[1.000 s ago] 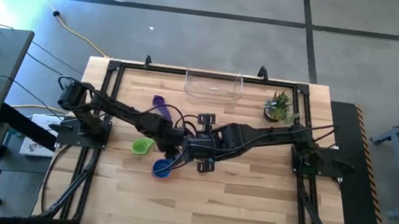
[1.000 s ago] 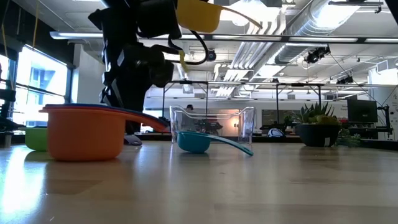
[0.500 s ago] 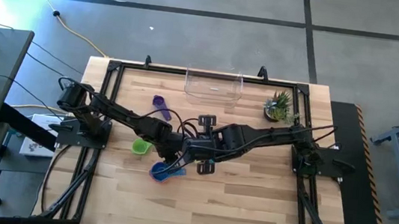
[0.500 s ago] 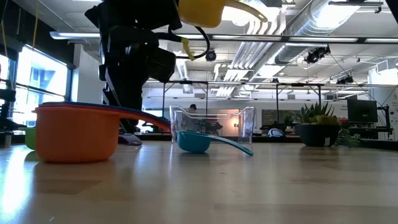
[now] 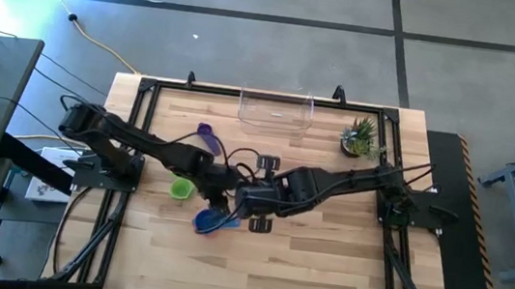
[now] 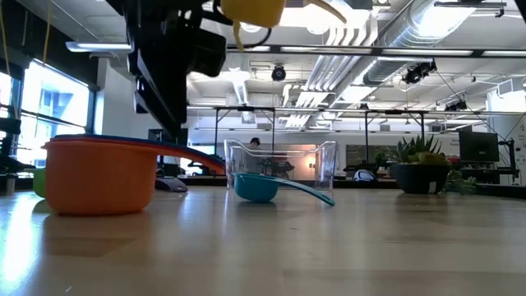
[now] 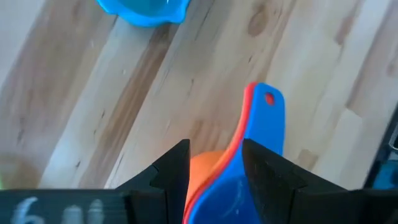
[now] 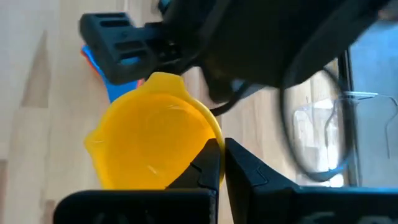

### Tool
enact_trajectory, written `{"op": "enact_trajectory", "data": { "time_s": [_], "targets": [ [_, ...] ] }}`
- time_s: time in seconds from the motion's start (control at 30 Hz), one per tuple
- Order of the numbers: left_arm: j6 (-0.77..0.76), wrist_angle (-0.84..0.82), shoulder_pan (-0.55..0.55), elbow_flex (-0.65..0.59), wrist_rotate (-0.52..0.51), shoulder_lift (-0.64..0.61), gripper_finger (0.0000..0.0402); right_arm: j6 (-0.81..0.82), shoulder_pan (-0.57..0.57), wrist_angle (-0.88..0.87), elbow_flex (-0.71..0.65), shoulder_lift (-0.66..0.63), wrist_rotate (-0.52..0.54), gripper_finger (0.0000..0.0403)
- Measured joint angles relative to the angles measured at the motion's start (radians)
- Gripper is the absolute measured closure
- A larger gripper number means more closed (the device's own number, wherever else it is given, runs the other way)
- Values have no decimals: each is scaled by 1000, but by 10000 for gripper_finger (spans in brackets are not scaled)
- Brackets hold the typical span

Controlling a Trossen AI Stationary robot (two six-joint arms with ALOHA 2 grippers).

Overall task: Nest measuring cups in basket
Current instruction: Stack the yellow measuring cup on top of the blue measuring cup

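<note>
The blue cup [image 7: 239,199] sits nested in the orange cup [image 6: 100,177] on the table near its middle. My left gripper [image 7: 214,149] is open and hovers just above this stack, one finger on either side. My right gripper [image 8: 217,146] is beside it, shut on the yellow cup [image 6: 251,10], which is raised high. The teal cup [image 6: 256,187], green cup [image 5: 179,189] and purple cup [image 5: 205,134] rest apart on the wood. The clear basket [image 5: 276,110] stands at the far edge. No red cup shows. My right gripper pinches the yellow cup at its rim [image 8: 205,140] between both fingers. The fingers hide the exact spot. The cup is lifted clear, high above the table, and its handle [image 6: 329,10] points toward the table's right.
A small potted plant [image 5: 361,135] stands at the far right, next to the basket. Both arms cross over the table's middle, close together. The black frame rails run along the table's edges. Bare wood lies along the near side and at the right.
My left gripper has risen from the orange and blue stack. The stack has slid slightly toward the table's left and turned, so the blue handle now shows. My right gripper, still holding the yellow cup, has drifted a little toward the near side.
</note>
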Motion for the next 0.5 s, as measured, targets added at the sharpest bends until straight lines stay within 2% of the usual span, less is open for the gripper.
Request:
{"op": "enact_trajectory", "data": {
  "time_s": [0.27,0.5],
  "targets": [
    [2,-182,6,0,-138,-113,264,17,18,107,0,0,-9,403],
    [-2,-374,28,0,-203,-227,264,-57,2,195,0,0,-56,403]
  ]
}}
